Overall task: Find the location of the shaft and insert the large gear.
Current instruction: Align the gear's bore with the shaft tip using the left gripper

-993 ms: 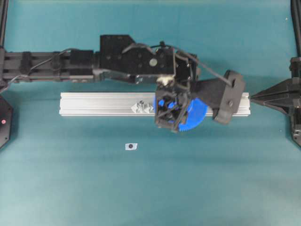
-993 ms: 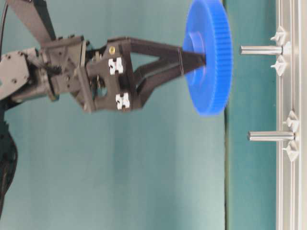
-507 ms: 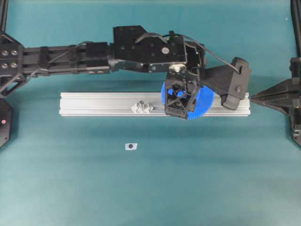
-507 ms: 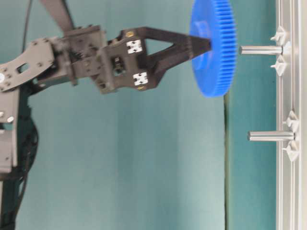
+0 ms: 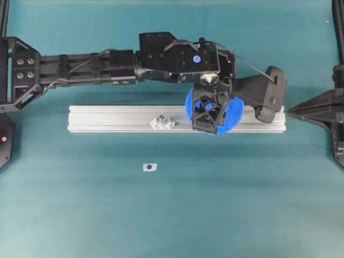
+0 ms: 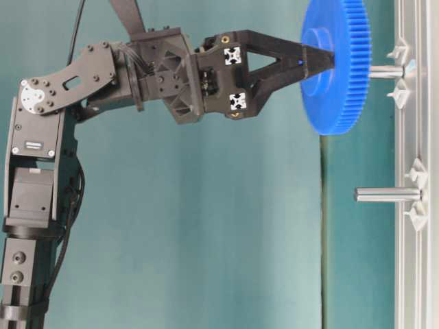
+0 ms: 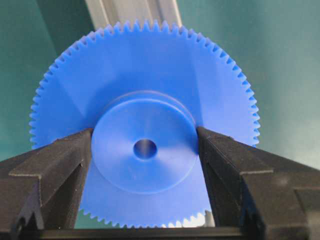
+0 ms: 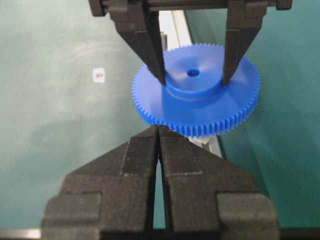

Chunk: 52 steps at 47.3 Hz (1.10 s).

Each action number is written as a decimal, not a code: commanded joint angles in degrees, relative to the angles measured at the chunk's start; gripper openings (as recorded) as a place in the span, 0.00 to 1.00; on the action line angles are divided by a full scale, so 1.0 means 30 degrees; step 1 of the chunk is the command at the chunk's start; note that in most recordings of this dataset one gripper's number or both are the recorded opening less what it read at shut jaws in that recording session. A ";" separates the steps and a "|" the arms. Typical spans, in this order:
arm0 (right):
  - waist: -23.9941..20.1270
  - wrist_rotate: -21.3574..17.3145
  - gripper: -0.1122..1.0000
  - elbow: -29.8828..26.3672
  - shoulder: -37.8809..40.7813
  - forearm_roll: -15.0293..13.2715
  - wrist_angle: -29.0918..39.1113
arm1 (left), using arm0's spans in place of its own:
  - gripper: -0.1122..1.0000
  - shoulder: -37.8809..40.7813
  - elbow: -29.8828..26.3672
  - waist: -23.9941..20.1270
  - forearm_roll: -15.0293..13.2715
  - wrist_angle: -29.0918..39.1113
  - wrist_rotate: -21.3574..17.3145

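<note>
Found the left claw point(image 6: 328, 57) clamped on the blue gear point(image 6: 336, 68) by its raised hub, with a finger on each side. Spotted the right claw point(image 8: 158, 131) pinched shut on nothing, well off to the side. Saw the gear held a bit tilted against the rail point(image 6: 415, 274), right over the peg point(image 6: 385, 70) and overlapping its tip in the side view. Couldn't tell whether the hole point(image 7: 145, 149) had caught it yet. Figured it best to level the wrist first, line hole up with peg, push straight on slowly, and let go only once seated. Left the second peg point(image 6: 387, 195) alone.
</note>
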State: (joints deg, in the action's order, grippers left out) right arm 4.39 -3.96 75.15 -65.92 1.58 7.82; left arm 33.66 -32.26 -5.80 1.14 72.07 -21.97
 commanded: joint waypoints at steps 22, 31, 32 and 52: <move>0.0176 -0.0117 0.12 -0.0234 0.0088 0.0000 -0.0029 | 0.74 -0.0645 0.1025 -0.0732 0.0059 -0.0322 0.0059; 0.0146 -0.0117 0.12 -0.0264 0.0059 0.0000 -0.0029 | 0.74 -0.0645 0.1055 -0.0996 0.0059 -0.0674 0.0059; 0.0146 -0.0117 0.12 -0.0234 0.0059 0.0000 0.0000 | 0.73 -0.0645 0.1025 -0.1025 0.0059 -0.0732 0.0029; 0.0146 -0.0117 0.12 -0.0264 -0.0029 0.0000 0.0000 | 0.74 -0.0674 0.1025 -0.1201 0.0059 -0.0820 0.0000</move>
State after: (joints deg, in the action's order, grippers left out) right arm 4.75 -3.96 75.15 -66.36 1.58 8.00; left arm 33.31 -28.74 -8.00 1.05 69.96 -21.88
